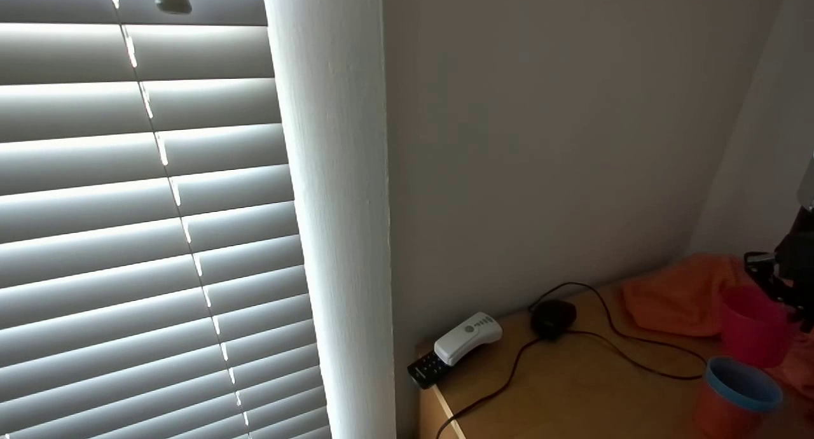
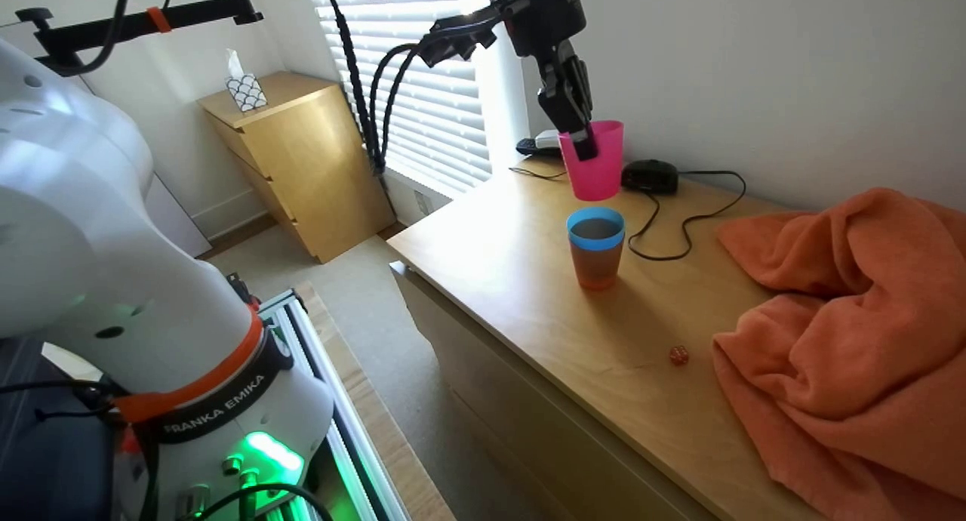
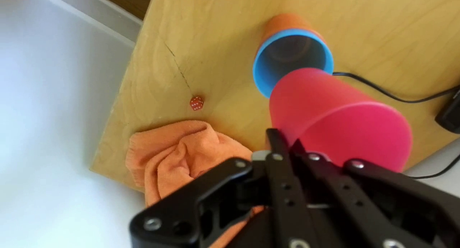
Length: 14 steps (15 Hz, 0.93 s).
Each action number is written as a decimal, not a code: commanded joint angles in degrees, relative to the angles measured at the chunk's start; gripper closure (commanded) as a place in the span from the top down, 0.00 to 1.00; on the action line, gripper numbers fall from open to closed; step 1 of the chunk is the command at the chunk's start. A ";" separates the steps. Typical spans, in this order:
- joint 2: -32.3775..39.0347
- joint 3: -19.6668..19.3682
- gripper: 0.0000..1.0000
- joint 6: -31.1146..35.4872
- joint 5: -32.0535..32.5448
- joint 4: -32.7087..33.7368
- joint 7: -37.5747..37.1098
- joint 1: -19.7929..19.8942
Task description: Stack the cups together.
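A pink cup (image 2: 601, 177) is held in the air by my gripper (image 2: 581, 143). It shows in the wrist view (image 3: 320, 91) tilted, with its mouth toward the camera. The gripper's fingers (image 3: 286, 137) are shut on the cup's wall near the rim, one inside and one outside. A blue cup (image 2: 596, 243) sits nested in an orange cup (image 2: 595, 273), upright on the wooden dresser top (image 2: 513, 279). In the wrist view the pink cup's base overlaps part of the blue cup's rim (image 3: 264, 79). The pink cup (image 1: 750, 337) also shows in an exterior view.
An orange towel (image 2: 853, 355) lies bunched on the dresser. A red die (image 2: 679, 355) lies near it. A black device (image 2: 650, 176) with a cable stands by the wall. A white remote (image 1: 469, 338) rests on a black remote (image 1: 426, 370) at the corner.
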<state>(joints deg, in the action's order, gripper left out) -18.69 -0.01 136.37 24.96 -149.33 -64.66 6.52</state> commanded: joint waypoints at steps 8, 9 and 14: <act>1.84 -1.13 0.01 -0.42 -6.83 -0.38 5.58 3.39; 2.38 -1.30 0.01 -0.26 -7.45 -0.29 6.17 3.37; 4.69 -1.45 0.01 -0.51 -9.07 0.34 7.77 3.47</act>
<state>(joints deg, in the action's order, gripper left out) -15.27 -1.11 135.33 17.68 -149.24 -58.87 9.68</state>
